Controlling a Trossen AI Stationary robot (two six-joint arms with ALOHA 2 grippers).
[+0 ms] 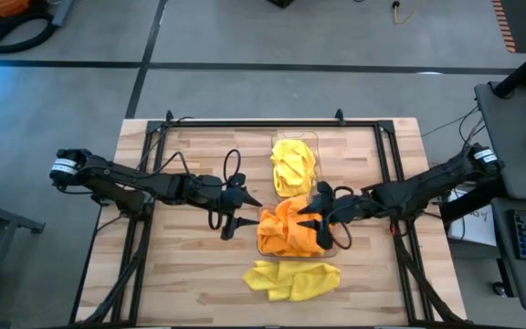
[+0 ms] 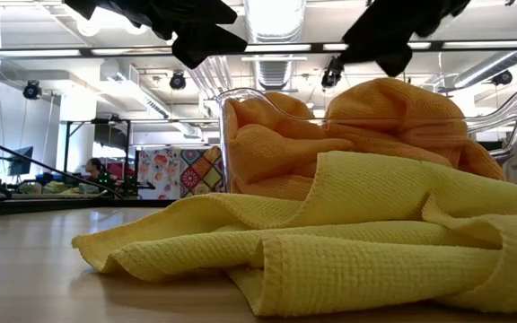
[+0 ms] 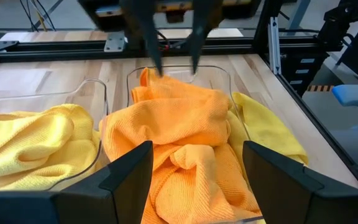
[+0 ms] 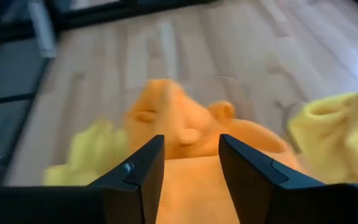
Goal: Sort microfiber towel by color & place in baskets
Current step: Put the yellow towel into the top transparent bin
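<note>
A heap of orange towels (image 1: 289, 230) (image 3: 173, 124) (image 2: 393, 117) fills the nearer clear basket (image 3: 216, 70). Yellow towels (image 1: 292, 164) (image 3: 36, 140) lie in the farther basket (image 1: 295, 136). More yellow towel (image 1: 292, 279) (image 2: 330, 242) lies crumpled on the table at the near side of the orange basket. My left gripper (image 1: 247, 212) (image 3: 197, 158) hovers open just left of the orange basket, pointing at it. My right gripper (image 1: 310, 217) (image 4: 191, 149) (image 3: 174, 62) hangs open over the right side of the orange heap, apparently clear of it.
A black metal frame (image 1: 245, 122) runs along the table's far edge and down both sides. Bare wood lies left of the baskets (image 1: 181, 256) and along the near edge. The two baskets stand one behind the other, almost touching.
</note>
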